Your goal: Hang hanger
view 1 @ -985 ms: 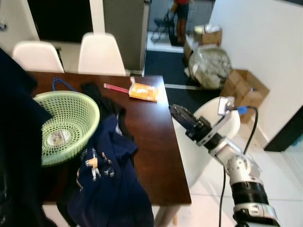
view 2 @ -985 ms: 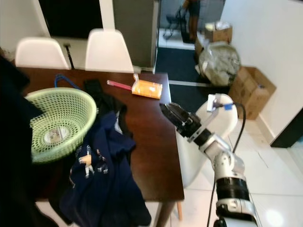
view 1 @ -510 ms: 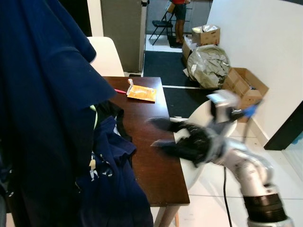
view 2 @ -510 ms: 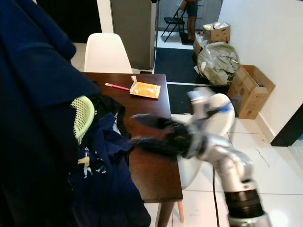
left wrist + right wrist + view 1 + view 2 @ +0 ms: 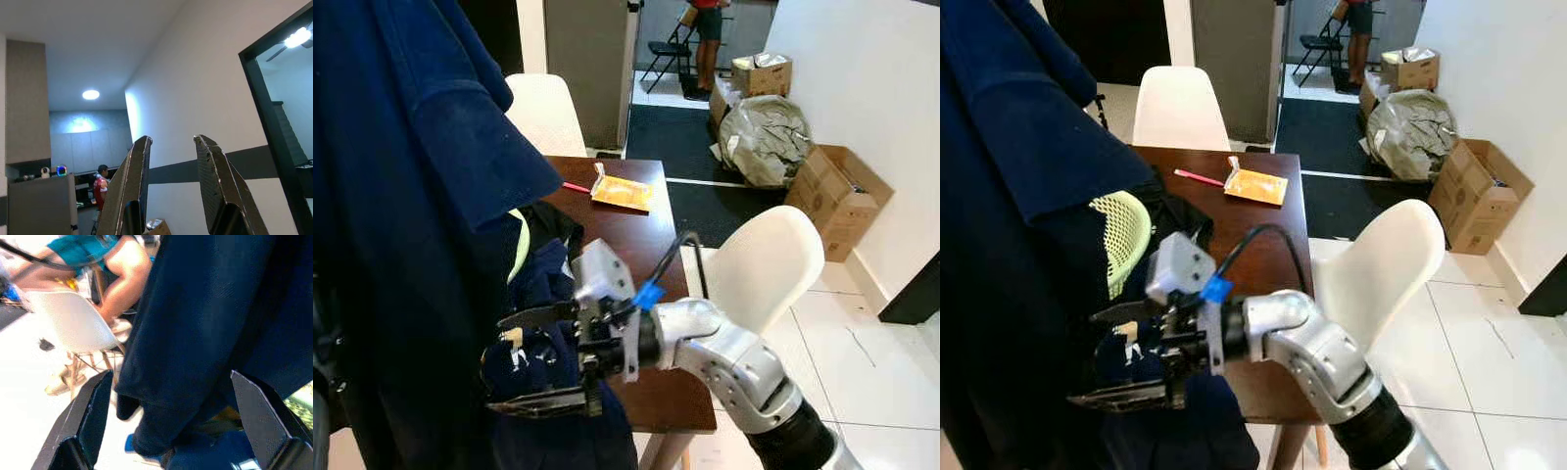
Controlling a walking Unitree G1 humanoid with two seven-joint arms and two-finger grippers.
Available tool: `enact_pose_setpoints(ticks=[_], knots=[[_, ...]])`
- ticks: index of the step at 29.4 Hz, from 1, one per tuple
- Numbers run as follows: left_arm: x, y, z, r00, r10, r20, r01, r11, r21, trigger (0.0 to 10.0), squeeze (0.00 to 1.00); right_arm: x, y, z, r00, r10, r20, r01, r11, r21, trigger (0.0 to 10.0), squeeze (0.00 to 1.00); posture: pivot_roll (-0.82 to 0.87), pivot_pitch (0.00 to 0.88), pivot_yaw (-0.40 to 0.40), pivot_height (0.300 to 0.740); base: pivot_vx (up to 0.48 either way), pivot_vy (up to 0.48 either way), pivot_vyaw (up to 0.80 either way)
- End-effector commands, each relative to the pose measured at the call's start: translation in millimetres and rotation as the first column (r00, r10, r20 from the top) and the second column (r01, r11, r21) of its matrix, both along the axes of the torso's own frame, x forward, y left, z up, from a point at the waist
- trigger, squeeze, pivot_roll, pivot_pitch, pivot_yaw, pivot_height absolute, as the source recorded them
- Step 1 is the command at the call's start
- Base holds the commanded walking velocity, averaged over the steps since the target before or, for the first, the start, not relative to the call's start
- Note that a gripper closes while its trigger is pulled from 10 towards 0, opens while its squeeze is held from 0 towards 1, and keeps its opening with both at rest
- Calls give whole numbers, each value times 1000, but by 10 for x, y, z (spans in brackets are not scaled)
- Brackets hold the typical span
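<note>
Large dark navy garment (image 5: 411, 215) hanging close in front of the camera on the robot's left side, draped down past the table edge; hanger itself not discernible under the cloth. Right gripper (image 5: 540, 360) reaching across toward the garment's lower edge, two black fingers spread wide apart, one above the other, nothing between them. Seen from the right wrist, same navy cloth (image 5: 205, 333) just ahead of the parted fingertips (image 5: 93, 411). Left gripper (image 5: 171, 186) raised toward ceiling and wall, fingers parted with an empty gap between them.

Behind the right gripper, a second navy garment with printed figures (image 5: 543, 343) heaped on the dark wooden table (image 5: 636, 235). Green mesh basket (image 5: 1121, 235) beside it, partly hidden by the hanging cloth. Farther along the table, an orange packet (image 5: 622, 193) and a thin red pen (image 5: 576, 187) just beside it. White chairs (image 5: 764, 264) at the table's right side and far end. Cardboard boxes (image 5: 837, 196) and a wrapped bundle (image 5: 764, 142) against the wall, a person (image 5: 710, 29) standing in the far doorway.
</note>
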State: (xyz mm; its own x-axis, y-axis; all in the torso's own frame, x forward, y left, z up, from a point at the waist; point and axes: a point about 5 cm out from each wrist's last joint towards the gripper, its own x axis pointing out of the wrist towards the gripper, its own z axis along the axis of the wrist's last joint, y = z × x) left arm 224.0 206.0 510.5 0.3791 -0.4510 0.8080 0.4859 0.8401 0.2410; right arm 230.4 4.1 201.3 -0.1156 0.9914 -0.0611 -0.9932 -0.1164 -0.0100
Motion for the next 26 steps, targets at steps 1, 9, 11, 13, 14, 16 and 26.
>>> enact_pose_setpoints(ticks=[1,9,11,13,14,16,26], knots=[[-2,-67,33,999,-35,14,36,999,-13,10000,0,-29,85,-57,1000,-15,18,16,998,-57,10000,0,162,0,-21,740,0,0,0],[306,-283,-148,986,-152,-71,148,987,-63,10000,0,65,263,-308,981,-193,-33,183,964,-193,10000,0,158,0,-19,740,0,0,0],[328,-322,-160,984,-161,-74,156,986,-64,10000,0,79,265,-311,976,-213,-54,199,960,-198,10000,0,158,0,-19,740,0,0,0],[368,-411,-178,981,-178,-72,174,983,-63,10000,0,66,278,-290,962,-228,-147,199,962,-188,10000,0,145,0,-16,740,0,0,0],[384,-452,-184,980,-187,-69,183,981,-60,10000,0,49,289,-272,949,-231,-215,194,965,-177,10000,0,145,0,-16,740,0,0,0],[395,-481,-187,979,-193,-66,189,980,-58,10000,0,34,303,-264,934,-236,-267,194,965,-174,10000,0,145,0,-16,740,0,0,0],[451,-584,-210,976,-208,-61,205,977,-60,10000,0,6,451,-133,855,-196,-480,191,980,-59,0,0,146,0,-18,740,0,0,0]])
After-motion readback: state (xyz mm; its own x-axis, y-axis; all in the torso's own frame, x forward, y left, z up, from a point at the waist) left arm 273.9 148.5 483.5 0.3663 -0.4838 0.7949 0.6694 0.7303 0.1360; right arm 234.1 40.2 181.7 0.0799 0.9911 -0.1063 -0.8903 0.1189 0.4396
